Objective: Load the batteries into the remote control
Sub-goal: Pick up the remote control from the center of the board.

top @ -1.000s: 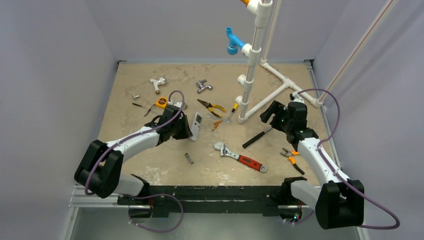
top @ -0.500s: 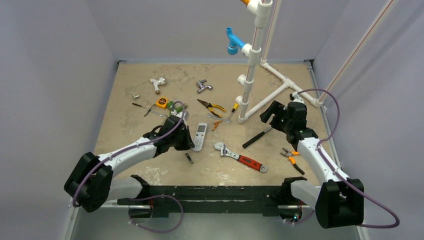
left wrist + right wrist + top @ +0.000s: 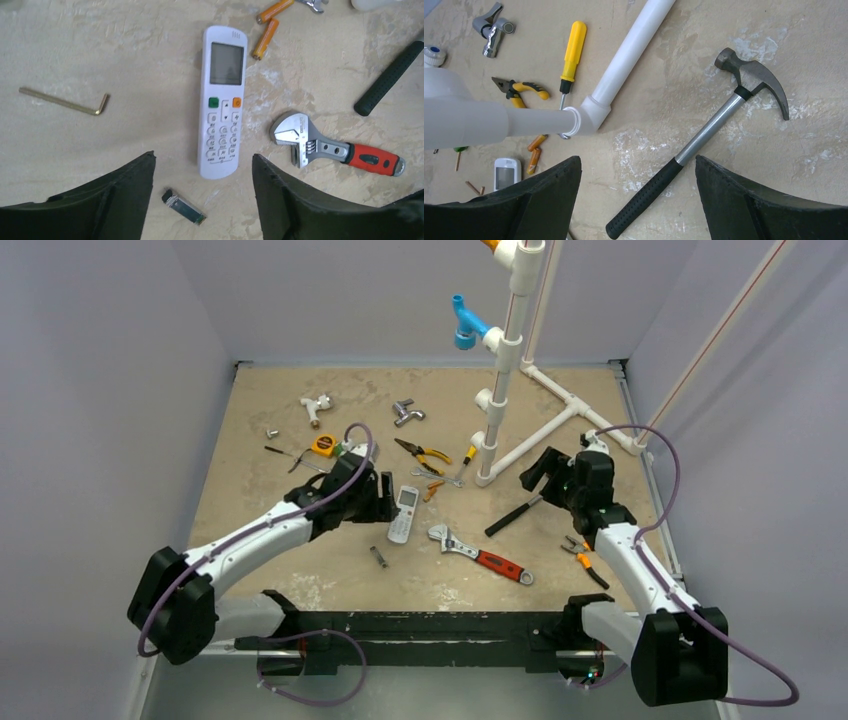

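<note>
In the left wrist view the remote control (image 3: 222, 102) lies face up on the desk (image 3: 100, 50), at 12 o'clock from the left claw (image 3: 202, 159), with its long axis running 12 to 6 and its display end far. The batteries (image 3: 265, 39) lie at 1 o'clock, just beyond the display. The left arm is nearer. Left claw: partly open, holding nothing. Right claw (image 3: 638, 162): wide, empty, above the hammer (image 3: 704, 135)

**Chalky surface, smooth plastic, bare steel**

Below me the surface (image 3: 100, 50) looks rough and chalky, a mottled matt beige. The remote control (image 3: 222, 102) is smooth white plastic with a faint sheen. At its 1 o'clock the batteries (image 3: 265, 39) are glossy orange. The wrench (image 3: 320, 148) has a dull grey metal head and a red rubbery grip. The hammer (image 3: 711, 127) has a polished steel shaft and a matt black handle.
</note>
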Motion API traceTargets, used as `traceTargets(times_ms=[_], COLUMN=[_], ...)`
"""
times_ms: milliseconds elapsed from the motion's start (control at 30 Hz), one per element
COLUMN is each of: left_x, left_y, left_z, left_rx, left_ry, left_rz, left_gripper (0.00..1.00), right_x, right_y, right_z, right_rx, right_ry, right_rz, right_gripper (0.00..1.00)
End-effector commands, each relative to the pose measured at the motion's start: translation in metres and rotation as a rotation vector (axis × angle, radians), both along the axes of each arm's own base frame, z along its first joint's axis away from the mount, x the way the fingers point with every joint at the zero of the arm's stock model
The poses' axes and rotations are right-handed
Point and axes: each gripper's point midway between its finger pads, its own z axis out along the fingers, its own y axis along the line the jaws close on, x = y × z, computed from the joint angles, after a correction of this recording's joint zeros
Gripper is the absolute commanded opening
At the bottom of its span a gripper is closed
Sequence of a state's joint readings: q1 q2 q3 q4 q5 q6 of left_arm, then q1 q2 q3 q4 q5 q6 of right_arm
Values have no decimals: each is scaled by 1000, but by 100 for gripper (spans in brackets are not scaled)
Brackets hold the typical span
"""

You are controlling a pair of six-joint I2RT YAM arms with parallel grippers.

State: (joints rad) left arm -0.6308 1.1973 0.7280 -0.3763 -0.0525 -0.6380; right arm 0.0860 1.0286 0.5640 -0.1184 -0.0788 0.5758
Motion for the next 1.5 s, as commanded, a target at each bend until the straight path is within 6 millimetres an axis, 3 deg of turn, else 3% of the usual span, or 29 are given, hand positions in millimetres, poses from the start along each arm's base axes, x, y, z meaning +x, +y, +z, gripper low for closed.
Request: traceTargets(times_ms=[0, 167, 333, 700, 967, 1467], left_x=[26, 35, 46, 50, 49, 48], left_y=[-20, -52, -47, -50, -56, -44], left_z=[13, 6, -15, -38, -52, -64], left_rx=[97, 192, 386, 514, 573, 765], left_ry=[-54, -61, -34, -19, -13, -15], left_rz=[-38, -83, -62, -84, -119, -161], left_gripper=[72, 81, 82, 82, 78, 53], right_x=[4, 0, -3, 0, 1, 1], right_y=[-1, -2, -1, 0, -1, 1], right_z=[14, 11, 7, 4, 1, -2], right_rx=[-11, -12, -11, -8, -14, -10], right_ry=[-56, -55, -42, -35, -23, -15], right_rz=[-1, -5, 1, 8, 6, 14], right_gripper=[83, 83, 82, 81, 80, 66])
